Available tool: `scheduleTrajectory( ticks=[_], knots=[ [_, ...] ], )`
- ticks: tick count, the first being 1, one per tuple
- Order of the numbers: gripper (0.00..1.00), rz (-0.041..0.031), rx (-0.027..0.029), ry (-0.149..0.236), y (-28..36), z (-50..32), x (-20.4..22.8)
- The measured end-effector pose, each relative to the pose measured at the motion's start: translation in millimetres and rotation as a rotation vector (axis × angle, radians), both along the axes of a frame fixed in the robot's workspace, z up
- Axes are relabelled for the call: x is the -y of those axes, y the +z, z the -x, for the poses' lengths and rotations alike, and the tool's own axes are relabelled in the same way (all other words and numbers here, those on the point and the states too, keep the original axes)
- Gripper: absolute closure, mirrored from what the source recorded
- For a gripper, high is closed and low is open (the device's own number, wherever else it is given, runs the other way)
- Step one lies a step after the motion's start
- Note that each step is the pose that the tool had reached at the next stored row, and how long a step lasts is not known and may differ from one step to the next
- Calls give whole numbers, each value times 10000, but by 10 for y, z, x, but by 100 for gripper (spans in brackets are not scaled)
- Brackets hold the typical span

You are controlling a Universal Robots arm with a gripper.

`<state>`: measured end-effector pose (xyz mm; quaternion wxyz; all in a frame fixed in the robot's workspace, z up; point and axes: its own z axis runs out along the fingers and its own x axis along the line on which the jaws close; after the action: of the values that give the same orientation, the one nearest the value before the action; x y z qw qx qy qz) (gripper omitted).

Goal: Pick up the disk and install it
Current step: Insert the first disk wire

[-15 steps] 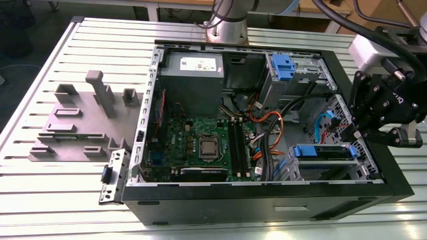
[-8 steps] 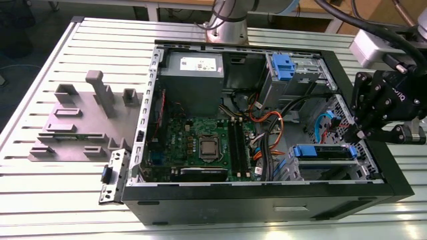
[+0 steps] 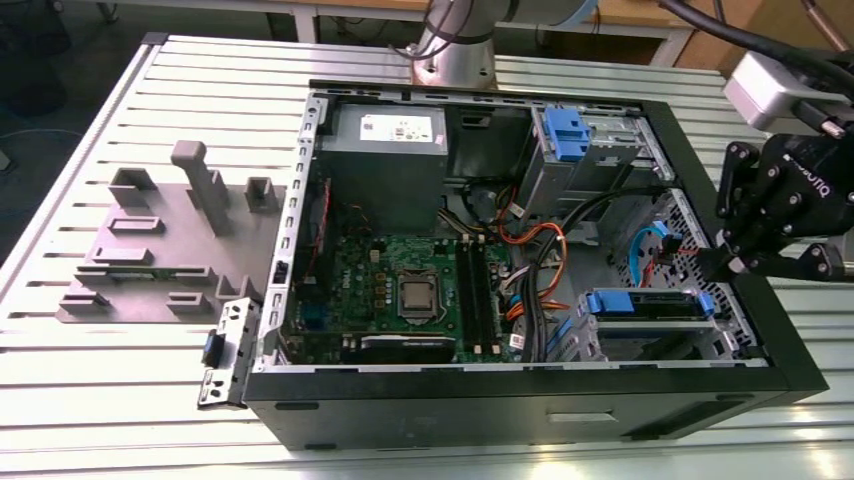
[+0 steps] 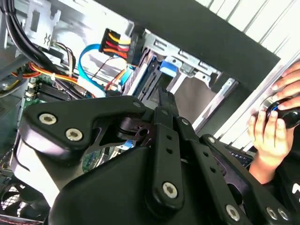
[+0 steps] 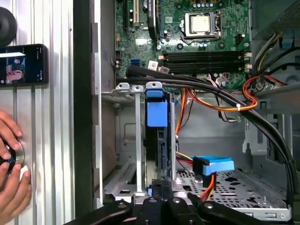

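The disk [image 3: 647, 303] sits with its blue rails in the drive bay at the case's near corner, on the exterior view's right. In the first wrist view the disk [image 5: 157, 140] shows edge-on between the bay's metal walls, its blue tab facing the motherboard. My black gripper [image 3: 731, 268] hovers over the case's wall at the exterior view's right, a little apart from the disk. In both wrist views the gripper [image 5: 162, 187] [image 4: 164, 96] points at the bay, its fingers pressed together with nothing between them.
The open computer case [image 3: 534, 385] holds a grey power-supply box [image 3: 384, 135], a motherboard [image 3: 400, 280], a second blue bracket [image 3: 566, 135] and orange and black cables [image 5: 225, 105]. A grey fixture [image 3: 160, 240] lies beside it. A person's hand [image 5: 11, 173] and a phone [image 5: 23, 64] are near the case.
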<state>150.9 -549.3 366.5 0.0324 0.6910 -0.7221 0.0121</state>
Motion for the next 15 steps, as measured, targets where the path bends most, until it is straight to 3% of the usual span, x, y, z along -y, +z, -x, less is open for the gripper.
scheduleTrajectory(
  ticks=[9, 15],
  knots=[
    [89, 31, -23, 0, -14, -26, -213],
    [89, 31, -23, 0, -15, -26, -228]
  ],
)
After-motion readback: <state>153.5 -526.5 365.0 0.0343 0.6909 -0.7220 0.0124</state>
